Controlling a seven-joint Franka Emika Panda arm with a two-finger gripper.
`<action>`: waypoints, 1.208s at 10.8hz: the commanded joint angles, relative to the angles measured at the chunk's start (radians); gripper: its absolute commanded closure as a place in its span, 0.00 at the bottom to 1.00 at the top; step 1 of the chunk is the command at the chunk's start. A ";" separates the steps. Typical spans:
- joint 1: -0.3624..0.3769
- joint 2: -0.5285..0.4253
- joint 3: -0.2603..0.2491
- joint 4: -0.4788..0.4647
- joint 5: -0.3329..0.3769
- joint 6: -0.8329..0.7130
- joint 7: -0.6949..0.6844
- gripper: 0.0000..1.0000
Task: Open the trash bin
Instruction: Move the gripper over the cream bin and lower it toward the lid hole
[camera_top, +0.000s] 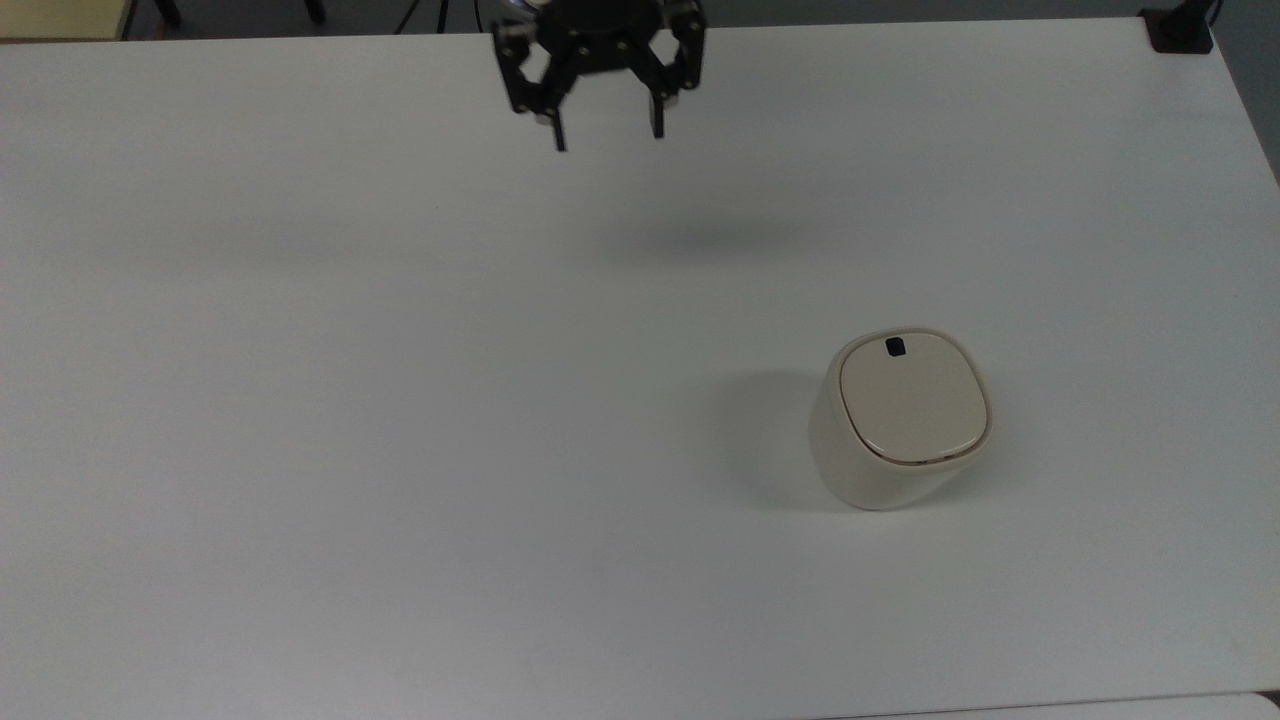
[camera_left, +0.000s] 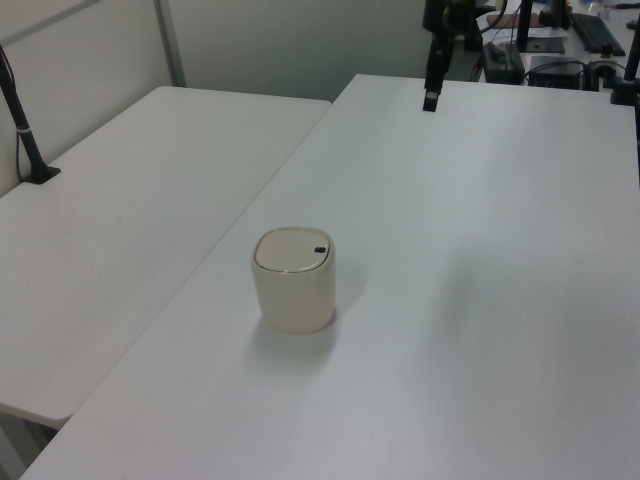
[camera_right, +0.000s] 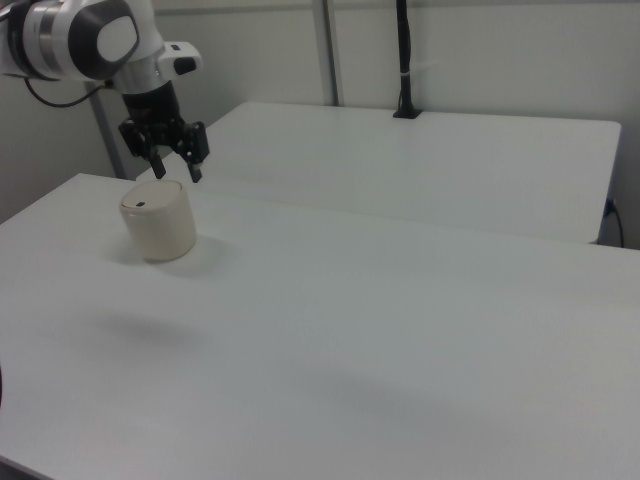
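Note:
The trash bin (camera_top: 900, 420) is a small cream-white tub with a flat rounded-square lid lying shut, a black latch mark (camera_top: 895, 347) at the lid's far edge. It also stands in the left view (camera_left: 293, 280) and the right view (camera_right: 158, 220). My gripper (camera_top: 608, 138) hangs high above the table near its far edge, up and to the left of the bin in the top view, open with nothing between its black fingers. It hangs at the left view's top (camera_left: 430, 100). In the right view the gripper (camera_right: 177, 172) appears just above the bin.
The bin stands on a wide white table (camera_top: 400, 400). A second white table (camera_left: 110, 240) adjoins it, carrying a black clamped pole (camera_left: 25, 135). A black clamp (camera_top: 1178, 30) sits at the top view's far right corner.

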 joint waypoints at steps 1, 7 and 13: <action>0.102 0.072 -0.007 0.041 -0.033 0.106 0.129 0.71; 0.239 0.210 -0.006 0.029 -0.041 0.525 0.575 1.00; 0.285 0.311 0.031 0.018 -0.228 0.654 0.809 1.00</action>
